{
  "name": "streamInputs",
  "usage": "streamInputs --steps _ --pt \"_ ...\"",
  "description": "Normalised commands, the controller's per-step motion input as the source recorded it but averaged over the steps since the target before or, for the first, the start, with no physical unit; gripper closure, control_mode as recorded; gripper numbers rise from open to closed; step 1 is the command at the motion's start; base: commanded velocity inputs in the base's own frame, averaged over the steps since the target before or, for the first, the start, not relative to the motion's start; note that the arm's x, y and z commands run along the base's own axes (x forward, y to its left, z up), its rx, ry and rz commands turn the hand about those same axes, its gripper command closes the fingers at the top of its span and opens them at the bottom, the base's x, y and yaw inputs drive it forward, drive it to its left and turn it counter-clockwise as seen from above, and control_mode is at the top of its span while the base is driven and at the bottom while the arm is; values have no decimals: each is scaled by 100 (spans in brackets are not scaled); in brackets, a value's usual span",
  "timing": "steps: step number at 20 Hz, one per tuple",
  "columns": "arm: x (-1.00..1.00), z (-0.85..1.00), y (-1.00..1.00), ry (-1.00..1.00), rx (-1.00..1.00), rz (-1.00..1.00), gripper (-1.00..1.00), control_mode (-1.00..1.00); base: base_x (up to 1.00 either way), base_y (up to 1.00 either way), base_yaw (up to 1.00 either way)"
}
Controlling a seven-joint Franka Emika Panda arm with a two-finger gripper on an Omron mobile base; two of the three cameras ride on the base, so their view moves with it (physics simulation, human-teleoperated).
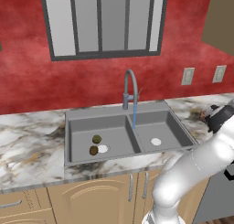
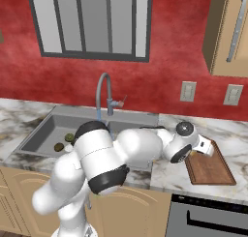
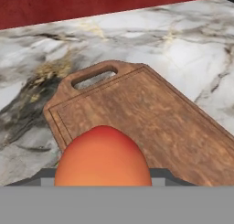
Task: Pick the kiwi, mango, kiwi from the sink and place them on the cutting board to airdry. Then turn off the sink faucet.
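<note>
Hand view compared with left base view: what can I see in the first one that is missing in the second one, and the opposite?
The hand view alone gives the mango in the gripper, above the cutting board, close to its handle slot. The left base view alone gives the sink, both kiwis in its left basin beside the drain, the faucet with water running, and the window. Both share the marble counter and the red wall.

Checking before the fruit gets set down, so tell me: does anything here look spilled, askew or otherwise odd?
Only the sink faucet stands out: a blue stream runs into the right basin of the sink while both kiwis lie in the left. The cutting board lies flat on the counter.
</note>
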Motion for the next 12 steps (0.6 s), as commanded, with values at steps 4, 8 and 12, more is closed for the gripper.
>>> streamInputs --steps 4,8,12 --pt "19 -8 -9 0 0 1 100 -100 0 0 0" --pt "18 -17 -3 0 0 0 100 -100 0 0 0" --pt "17 -18 -7 0 0 0 100 -100 0 0 0"
